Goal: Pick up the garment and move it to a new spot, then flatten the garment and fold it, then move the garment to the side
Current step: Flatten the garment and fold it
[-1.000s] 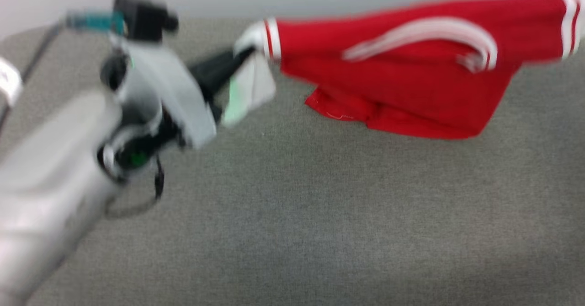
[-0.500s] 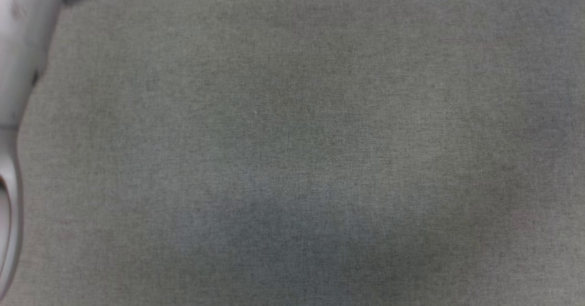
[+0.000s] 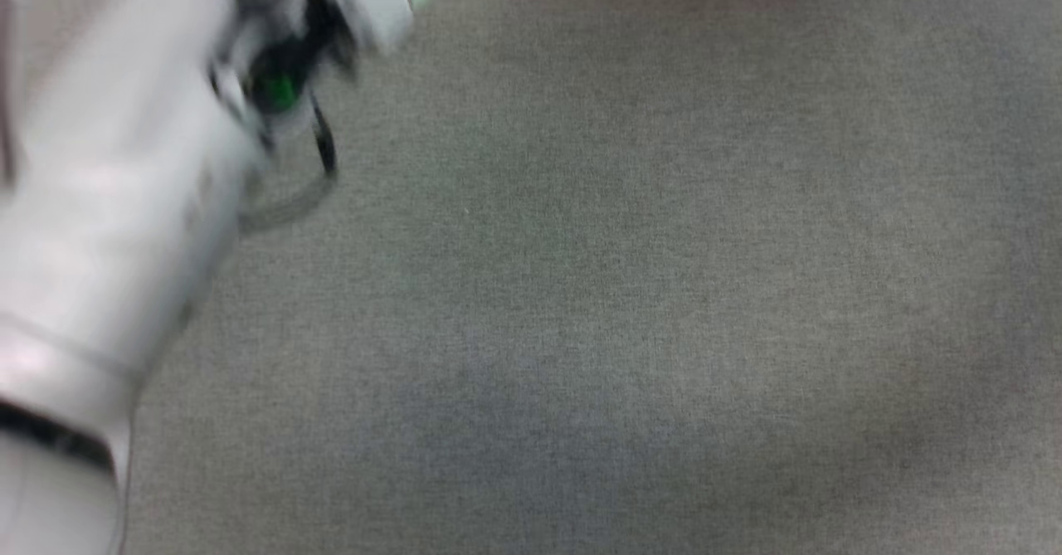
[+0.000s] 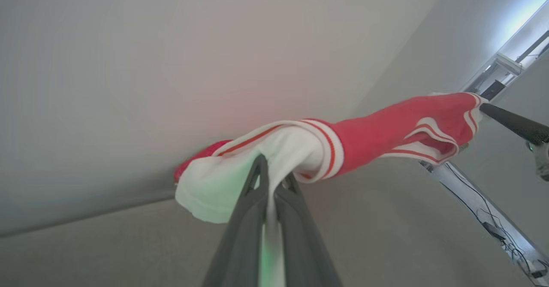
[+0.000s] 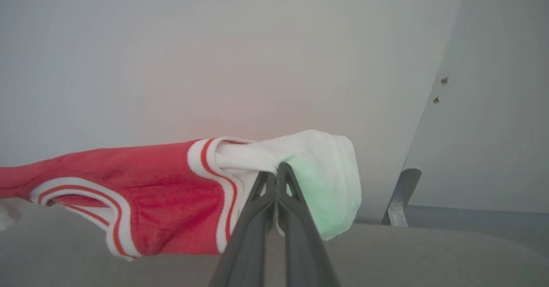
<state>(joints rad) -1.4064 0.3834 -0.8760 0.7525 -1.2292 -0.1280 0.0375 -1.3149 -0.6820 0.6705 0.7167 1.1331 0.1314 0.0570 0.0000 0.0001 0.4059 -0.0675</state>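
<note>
The garment (image 4: 377, 137) is a red jersey with white sleeves and red-white stripe trim, and it hangs stretched in the air above the grey surface. In the left wrist view my left gripper (image 4: 274, 171) is shut on one white sleeve. The red body runs off to the right, where a dark finger of my right gripper (image 4: 514, 126) meets the other striped cuff. In the right wrist view my right gripper (image 5: 274, 169) is shut on a white sleeve, and the garment (image 5: 163, 171) trails away to the left. My pale left forearm (image 3: 108, 190) shows blurred at the head view's left.
A grey fabric surface (image 3: 622, 289) spreads below. A plain pale wall (image 5: 214, 55) stands behind the garment. A metal rail with cables (image 4: 480, 205) runs at the right of the left wrist view, and a grey bracket (image 5: 401, 201) stands by the wall.
The head camera has swung down and partly back. The stretched garment seen a second ago has left its picture, and the left forearm shows again at the left.
</note>
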